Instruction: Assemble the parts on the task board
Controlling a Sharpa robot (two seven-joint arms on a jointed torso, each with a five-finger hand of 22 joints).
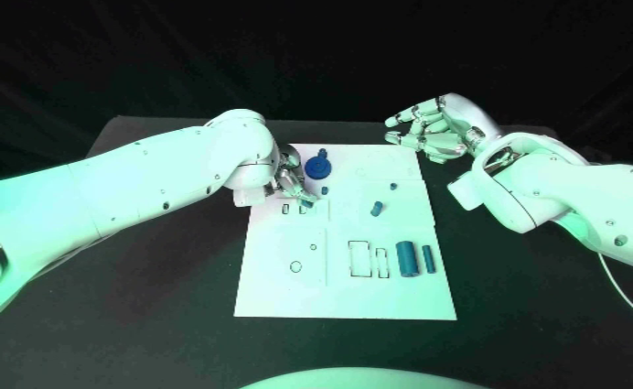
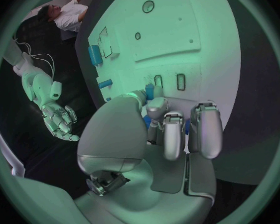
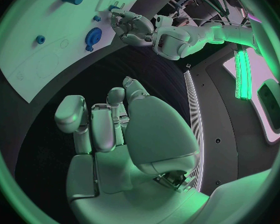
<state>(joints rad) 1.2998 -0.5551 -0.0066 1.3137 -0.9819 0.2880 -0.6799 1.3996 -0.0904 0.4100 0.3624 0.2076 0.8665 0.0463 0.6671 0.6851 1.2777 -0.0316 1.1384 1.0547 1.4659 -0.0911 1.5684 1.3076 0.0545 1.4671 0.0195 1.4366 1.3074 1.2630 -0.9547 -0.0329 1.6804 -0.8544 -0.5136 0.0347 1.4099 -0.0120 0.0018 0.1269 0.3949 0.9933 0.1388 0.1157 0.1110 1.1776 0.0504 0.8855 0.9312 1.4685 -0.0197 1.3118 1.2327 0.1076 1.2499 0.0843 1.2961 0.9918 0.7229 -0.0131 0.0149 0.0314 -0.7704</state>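
White plastic under the fingertips: the left robot hand (image 1: pixel 290 180) hovers over the task board (image 1: pixel 346 302) at its far-left corner, fingers curled together. In the left wrist view a small blue part (image 2: pixel 150 91) shows just past the fingertips (image 2: pixel 173 134), beside the two small slots (image 2: pixel 170 81), and more blue peeks between the fingers, so the robot hand seems to pinch a part, though the grip itself is hidden.

Just right of that robot hand stands the round blue knob part (image 1: pixel 319 167), already on the board. Further right, mid-board, lies a short blue peg (image 1: pixel 378 208), and nearer the robot two blue cylinders (image 1: pixel 417 259) lie side by side next to the empty rectangular outlines (image 1: pixel 366 259).

The right robot hand (image 1: pixel 441 128) is raised clear beyond the board's far-right corner, over the black desk (image 1: pixel 528 297), its fingers loosely curled and apart with nothing in them.

The risk sits with the left robot hand. The slots are narrow, and a part tilted in the pinch could jam at a slot's edge or pop free and roll. The knob is close beside the knuckles, so a sideways correction could knock it. Pressing down on an unseated part might also slide the board, since nothing braces it.
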